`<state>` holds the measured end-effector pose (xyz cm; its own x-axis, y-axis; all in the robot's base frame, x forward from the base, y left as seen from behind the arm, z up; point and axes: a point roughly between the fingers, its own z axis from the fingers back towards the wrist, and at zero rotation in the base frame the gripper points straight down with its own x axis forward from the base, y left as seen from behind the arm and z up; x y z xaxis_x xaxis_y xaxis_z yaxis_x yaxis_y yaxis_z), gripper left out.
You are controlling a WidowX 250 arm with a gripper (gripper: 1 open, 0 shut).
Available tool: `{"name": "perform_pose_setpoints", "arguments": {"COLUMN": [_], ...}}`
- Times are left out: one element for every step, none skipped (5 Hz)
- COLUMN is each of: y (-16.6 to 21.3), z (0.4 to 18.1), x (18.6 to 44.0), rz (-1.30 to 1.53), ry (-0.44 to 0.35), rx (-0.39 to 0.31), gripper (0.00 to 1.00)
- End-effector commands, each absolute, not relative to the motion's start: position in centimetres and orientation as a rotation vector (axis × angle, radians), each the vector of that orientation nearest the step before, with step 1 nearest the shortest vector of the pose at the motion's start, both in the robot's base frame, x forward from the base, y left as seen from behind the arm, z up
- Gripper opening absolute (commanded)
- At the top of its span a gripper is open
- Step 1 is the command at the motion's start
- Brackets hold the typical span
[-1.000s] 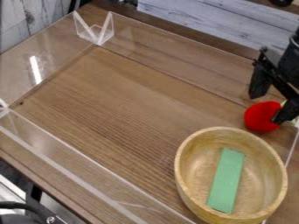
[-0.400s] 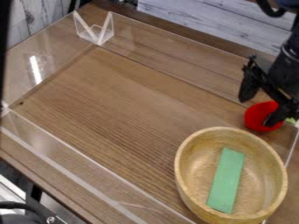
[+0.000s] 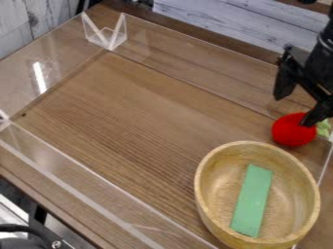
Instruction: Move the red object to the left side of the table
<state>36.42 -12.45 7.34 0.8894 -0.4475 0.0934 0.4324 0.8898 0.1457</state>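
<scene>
The red object (image 3: 291, 132), a small round toy fruit with a pale leafy top, rests on the table (image 3: 130, 112) near the right edge, just behind the wooden bowl. My gripper (image 3: 302, 97) hangs pointing down directly above and slightly behind it. The jaws stand open with nothing between them. One dark finger (image 3: 283, 82) is on the left and the other (image 3: 317, 109) reaches down beside the fruit's right side, covering part of it.
A round light-wood bowl (image 3: 209, 167) at the front right holds a flat green strip (image 3: 252, 200). Low clear acrylic walls (image 3: 53, 60) edge the tabletop, with a clear bracket (image 3: 104, 32) at the back left corner.
The gripper has turned a little about its own axis and sits marginally higher in the picture. The red object and the bowl have not moved.
</scene>
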Motion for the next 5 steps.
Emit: {"name": "perform_pose_setpoints", "arguments": {"y": [-13.1, -13.3, -13.4, -12.8, -12.5], "z": [8.3, 8.3, 8.5, 10.5, 11.9], "x": [37.4, 36.7, 36.3, 35.9, 35.5], "rz": [-0.514, -0.486, -0.458, -0.417, -0.393], "ry": [-0.181, -0.178, -0.181, -0.198, -0.206], "rx": [0.099, 0.104, 0.109, 0.114, 0.115], "gripper": [1.00, 1.00, 1.00, 1.00, 1.00]}}
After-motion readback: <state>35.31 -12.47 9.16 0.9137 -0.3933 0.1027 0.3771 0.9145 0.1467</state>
